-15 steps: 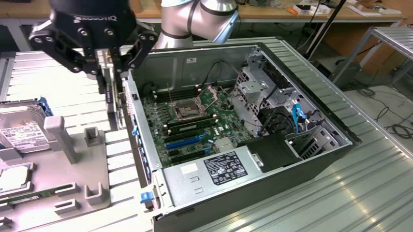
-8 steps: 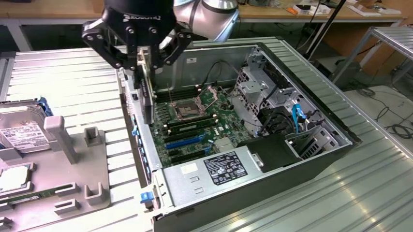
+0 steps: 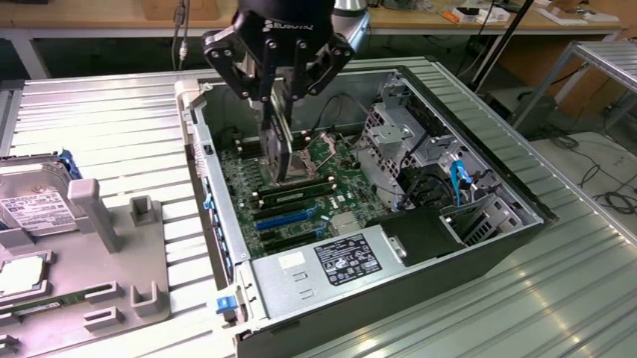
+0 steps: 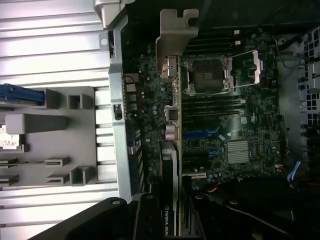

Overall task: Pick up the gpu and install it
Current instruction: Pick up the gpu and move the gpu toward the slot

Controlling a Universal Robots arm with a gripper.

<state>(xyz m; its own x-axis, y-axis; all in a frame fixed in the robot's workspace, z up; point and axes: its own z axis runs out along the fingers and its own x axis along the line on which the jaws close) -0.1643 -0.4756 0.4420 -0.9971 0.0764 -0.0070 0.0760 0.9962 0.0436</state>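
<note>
The gpu (image 3: 283, 153) hangs on edge straight below my end effector (image 3: 282, 97), which is clenched on the card's upper end. The card runs down from the fingers into the open computer case (image 3: 478, 171). On the wrist view I look along its length: the black face with a green board edge starts right at the fingers, and the silver bracket (image 4: 177, 35) is at the end farthest from the end effector. The card's lower end sits over the motherboard (image 3: 298, 201), close to the processor socket (image 4: 207, 75) and above the rows of long slots. I cannot tell whether it touches the board or hovers just over it. The blue slots (image 3: 283, 218) lie nearer the power supply (image 3: 339, 261), apart from the card. The power supply fills the case's near corner in the exterior view, its label facing up. The case lies on its side on the ribbed metal bench (image 3: 110, 119). To the exterior view's left, close beside the case, a grey holder (image 3: 110, 246) sits on the bench, with a hard drive (image 3: 30, 209) at its far edge.
</note>
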